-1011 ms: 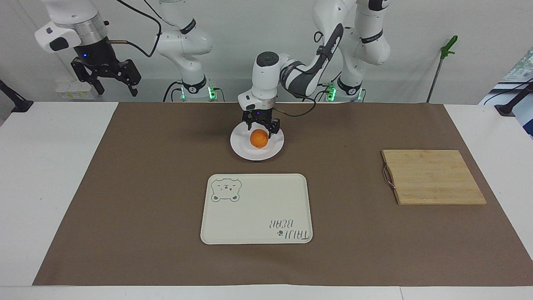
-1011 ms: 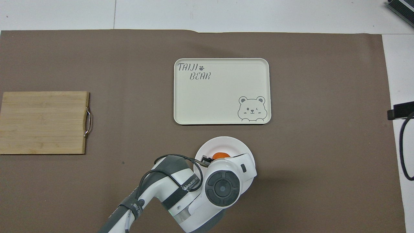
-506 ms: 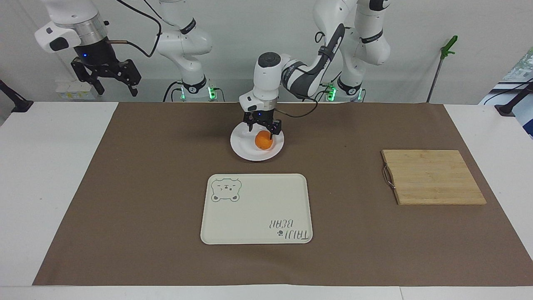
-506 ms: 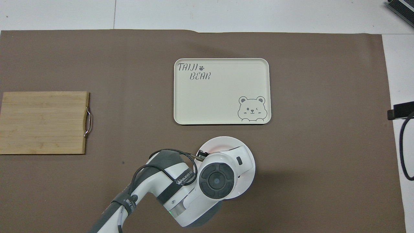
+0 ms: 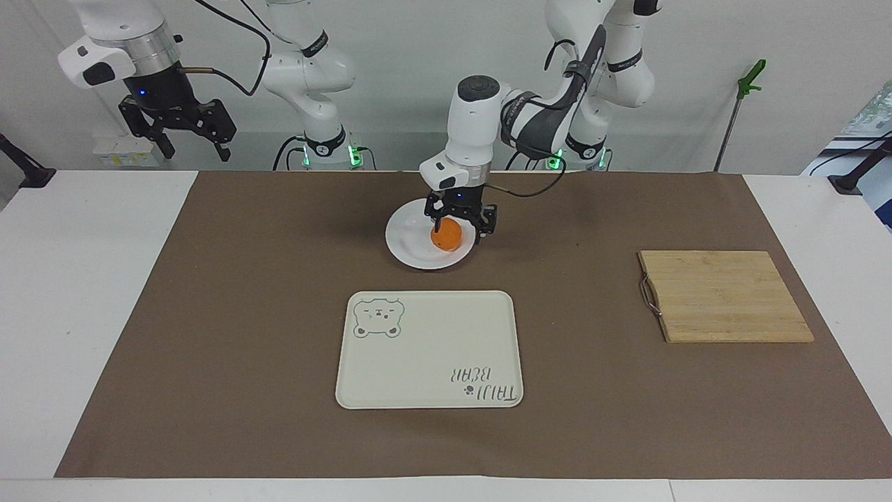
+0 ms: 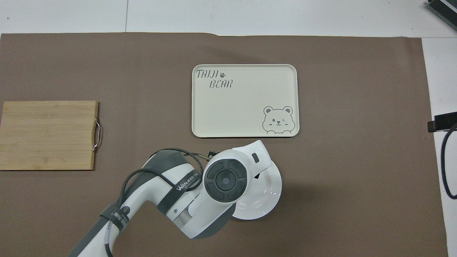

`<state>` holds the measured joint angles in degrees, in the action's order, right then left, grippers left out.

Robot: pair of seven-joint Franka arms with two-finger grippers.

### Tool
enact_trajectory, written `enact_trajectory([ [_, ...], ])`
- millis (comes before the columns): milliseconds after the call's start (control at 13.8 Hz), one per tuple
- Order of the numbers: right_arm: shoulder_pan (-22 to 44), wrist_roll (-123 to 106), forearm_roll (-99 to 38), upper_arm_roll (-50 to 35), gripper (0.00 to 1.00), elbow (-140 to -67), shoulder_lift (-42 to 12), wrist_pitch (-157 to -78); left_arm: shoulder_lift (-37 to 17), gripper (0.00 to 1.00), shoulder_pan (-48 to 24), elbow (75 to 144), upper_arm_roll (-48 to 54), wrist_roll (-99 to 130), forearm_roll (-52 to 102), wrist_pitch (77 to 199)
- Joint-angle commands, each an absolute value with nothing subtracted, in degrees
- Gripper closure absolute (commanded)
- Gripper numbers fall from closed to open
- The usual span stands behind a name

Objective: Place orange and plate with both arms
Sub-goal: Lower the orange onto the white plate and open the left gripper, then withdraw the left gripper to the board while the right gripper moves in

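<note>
Brown-papered counter [image 5: 209, 348]: orange [image 5: 447, 236] on white plate [image 5: 411, 245], left claw [image 5: 463, 224] spread open, risen clear of it toward the tray. Right claw [image 5: 182, 136] open, waiting aloft. Probably firm, rollable; best pinched across its middle. Plate glossy, breakable.

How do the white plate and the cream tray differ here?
The plate is round and plain; the tray is rectangular, with a bear drawing and lettering. The plate carries the orange; the tray carries nothing. The plate is smaller and lies nearer to the robots than the tray. The left gripper hangs between the plate and the tray. Both rest flat on the brown mat.
</note>
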<state>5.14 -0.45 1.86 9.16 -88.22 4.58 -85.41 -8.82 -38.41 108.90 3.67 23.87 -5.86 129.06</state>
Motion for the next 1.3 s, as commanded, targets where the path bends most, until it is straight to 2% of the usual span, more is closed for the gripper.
enact_trajectory([
  [0, 5.0, -0.2, 1.4, 9.1, 0.00, -89.4, 5.8, -85.0, -3.8, 0.00, -32.0, 109.2, 4.0, 16.7, -7.8, 125.9],
  [361, 5.0, -0.2, 1.4, 9.1, 0.00, -89.4, 5.8, -85.0, 1.0, 0.00, -21.1, 106.4, 3.6, 4.8, -7.7, 119.8],
  [650, 5.0, -0.2, 1.4, 9.1, 0.00, -89.4, 5.8, -85.0, 1.1, 0.00, -14.4, 96.4, 3.3, -1.7, -6.3, 103.6],
  [1228, 5.0, -0.2, 1.4, 9.1, 0.00, -89.4, 5.8, -85.0, 0.2, 0.00, -4.7, 80.9, 3.1, -9.0, 3.6, 82.1],
])
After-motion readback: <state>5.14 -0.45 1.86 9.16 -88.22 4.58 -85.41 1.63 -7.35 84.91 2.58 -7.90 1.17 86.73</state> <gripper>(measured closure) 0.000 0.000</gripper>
